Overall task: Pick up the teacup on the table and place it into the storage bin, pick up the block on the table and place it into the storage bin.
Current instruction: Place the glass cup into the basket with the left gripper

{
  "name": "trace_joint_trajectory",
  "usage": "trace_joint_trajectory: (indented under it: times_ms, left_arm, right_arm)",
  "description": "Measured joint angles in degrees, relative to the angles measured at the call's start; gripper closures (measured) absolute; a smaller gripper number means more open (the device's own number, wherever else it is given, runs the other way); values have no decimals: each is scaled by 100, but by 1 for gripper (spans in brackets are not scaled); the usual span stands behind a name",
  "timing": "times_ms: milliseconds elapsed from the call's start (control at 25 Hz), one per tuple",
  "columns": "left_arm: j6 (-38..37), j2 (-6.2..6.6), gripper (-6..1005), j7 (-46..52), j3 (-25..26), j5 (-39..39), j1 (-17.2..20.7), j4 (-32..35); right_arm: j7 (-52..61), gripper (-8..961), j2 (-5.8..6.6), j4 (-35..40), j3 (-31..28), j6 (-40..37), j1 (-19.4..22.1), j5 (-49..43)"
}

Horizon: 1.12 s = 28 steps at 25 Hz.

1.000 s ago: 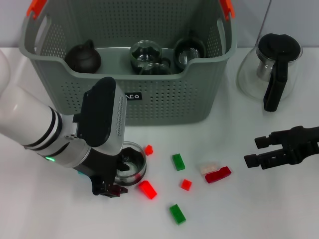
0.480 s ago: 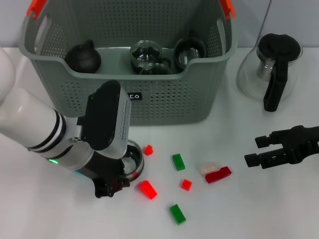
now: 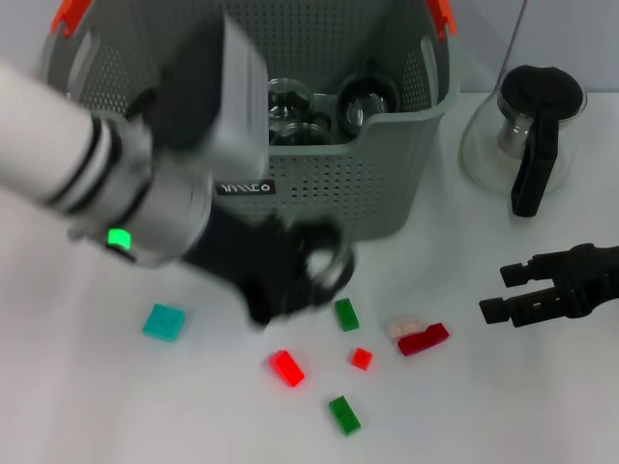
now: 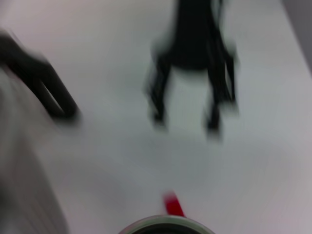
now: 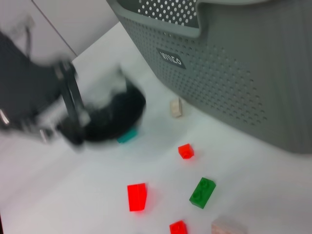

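Left gripper blurred, just in front of the storage bin's front wall; it appears clamped on the glass teacup, held above the table. Right gripper sits well off to the bin's right, below the glass carafe, fingers apart. Blocks lie in front of the bin: teal block, red block, green block.
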<state>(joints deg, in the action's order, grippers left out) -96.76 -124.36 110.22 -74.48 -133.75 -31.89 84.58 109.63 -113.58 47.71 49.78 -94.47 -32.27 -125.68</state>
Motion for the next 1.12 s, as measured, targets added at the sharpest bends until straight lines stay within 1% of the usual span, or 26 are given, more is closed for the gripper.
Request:
trace_joint_trajectory:
  times_ms: [120, 160, 200, 240, 320, 400, 440, 520, 560, 680, 720, 800, 840, 1000, 1120]
  left_arm:
    - [-143, 17, 930, 542, 695, 464, -431, 223]
    - [41, 33, 927, 701, 1140, 504, -807, 247]
    - [41, 33, 924, 701, 1140, 504, -807, 247]
    - [207, 57, 922, 722, 1298, 452, -982, 198]
    - [873, 208, 917, 841, 1488, 230, -1403, -356]
    - [1628, 381, 911, 1016, 1489, -60, -1761, -1085]
    - [2087, 474, 909, 1100, 1469, -248, -1977, -1583]
    - [2740, 562, 904, 1162, 1451, -529, -2255, -2333]
    - [3205, 599, 901, 1177, 1451, -742, -2448, -2840]
    - [4067, 668, 893, 1190, 1458, -1116, -2880, -3940]
    - [4282, 682, 891, 1192, 1458, -1195, -2972, -4190]
    - [4665, 690, 885, 1194, 1451, -1362, -3115, -4615]
    - [4865, 670, 883, 1194, 1449, -1474, -3174, -4782]
    - [5291, 539, 872, 1196, 1449, -1774, -3223, -4999]
    - [5607, 397, 865, 1197, 1450, -2014, -3200, -5048]
  right_arm:
    - [-2, 28, 2, -7, -3, 5, 0, 0]
    - [-3, 28, 1, -7, -4, 7, -6, -1]
    - [-3, 28, 1, -7, -4, 7, -6, -1]
    - [-3, 28, -1, -7, -4, 9, -14, 0]
    - [-4, 28, -5, -8, 1, 9, -26, -1]
    - [-28, 29, -8, -8, 10, 4, -36, 0]
    - [-37, 29, -8, -7, 7, 8, -36, -2]
    - [-53, 29, -13, -8, 5, 8, -41, -1]
    - [-54, 29, -15, -8, 6, 10, -43, -1]
    - [-56, 29, -19, -8, 11, 15, -54, -1]
    - [-56, 29, -17, -7, 8, 16, -57, -1]
    - [-56, 29, -15, -7, 11, 21, -70, -1]
    - [-56, 29, -15, -7, 11, 21, -70, -1]
    - [-56, 28, -22, -7, 23, 24, -70, -11]
    - [-56, 28, -24, -7, 7, 29, -67, -23]
